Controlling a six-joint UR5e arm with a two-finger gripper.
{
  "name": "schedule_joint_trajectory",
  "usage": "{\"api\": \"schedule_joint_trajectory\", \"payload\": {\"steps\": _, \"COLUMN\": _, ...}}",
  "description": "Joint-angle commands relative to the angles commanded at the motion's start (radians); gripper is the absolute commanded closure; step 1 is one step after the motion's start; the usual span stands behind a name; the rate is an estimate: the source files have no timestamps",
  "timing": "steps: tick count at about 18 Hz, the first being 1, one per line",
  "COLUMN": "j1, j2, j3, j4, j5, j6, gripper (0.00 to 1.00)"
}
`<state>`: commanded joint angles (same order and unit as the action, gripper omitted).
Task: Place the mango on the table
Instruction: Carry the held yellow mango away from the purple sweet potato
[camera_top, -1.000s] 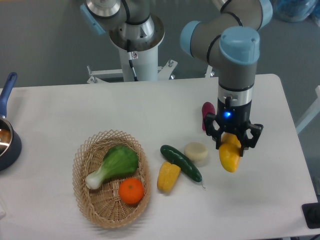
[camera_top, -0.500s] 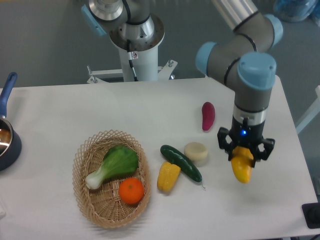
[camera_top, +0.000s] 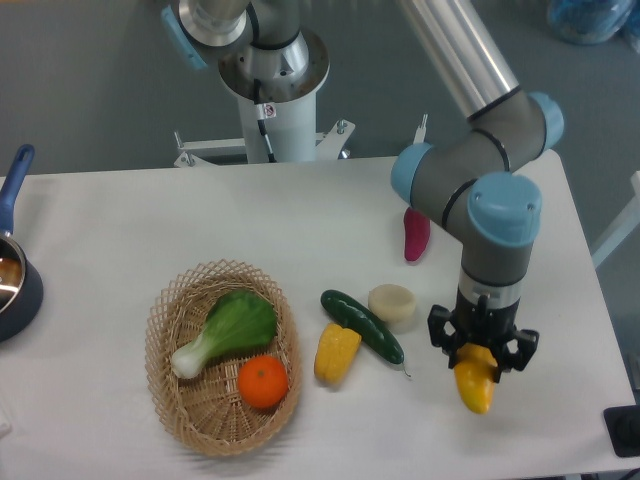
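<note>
A: Status on the gripper (camera_top: 480, 352)?

B: Pointing down at a slight tilt over the right part of the table (camera_top: 130, 215), fingers clamped on the upper end of the mango (camera_top: 475, 385). Fruit hangs below the fingers, lower tip low over the white surface. Can't tell if the tip is touching or just above.

A: Where is that relative to the other items?

B: Right of everything in the middle cluster. The pale round block (camera_top: 392, 303) is up and to the left of the gripper, apart from it. The cucumber (camera_top: 361, 325) lies diagonally beside that block, and the corn cob (camera_top: 337, 353) sits against the cucumber's lower left side. The purple sweet potato (camera_top: 416, 234) is further back, partly behind the arm's elbow joint.

A: Basket?

B: The wicker basket (camera_top: 178, 405) is well to the left, holding a bok choy (camera_top: 228, 330) and an orange (camera_top: 263, 382). Both inside, orange at the near end.

A: Anything else on the surface?

B: A dark blue pot (camera_top: 12, 275) at the far left edge, handle pointing back, cropped by the frame.
</note>
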<state>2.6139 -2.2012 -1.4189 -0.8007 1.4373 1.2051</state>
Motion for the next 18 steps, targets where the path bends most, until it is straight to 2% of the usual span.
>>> {"api": "schedule_joint_trajectory", "payload": {"steps": 2, "j1": 0.000, "j2": -0.011, "j3": 0.002, "j4": 0.000, "j5": 0.000, "j6": 0.060, "gripper": 0.67}}
{"api": "schedule_joint_trajectory", "payload": {"steps": 8, "j1": -0.015, "j2": -0.041, "j3": -0.008, "j4": 0.000, "j5": 0.003, "j6": 0.077, "gripper": 0.67}}
{"api": "schedule_joint_trajectory", "payload": {"steps": 13, "j1": -0.026, "j2": -0.043, "j3": -0.020, "j4": 0.000, "j5": 0.083, "j6": 0.128, "gripper": 0.66}}
{"api": "schedule_joint_trajectory", "payload": {"steps": 18, "j1": -0.029, "j2": -0.041, "j3": -0.025, "j4": 0.000, "j5": 0.094, "j6": 0.134, "gripper": 0.66}}
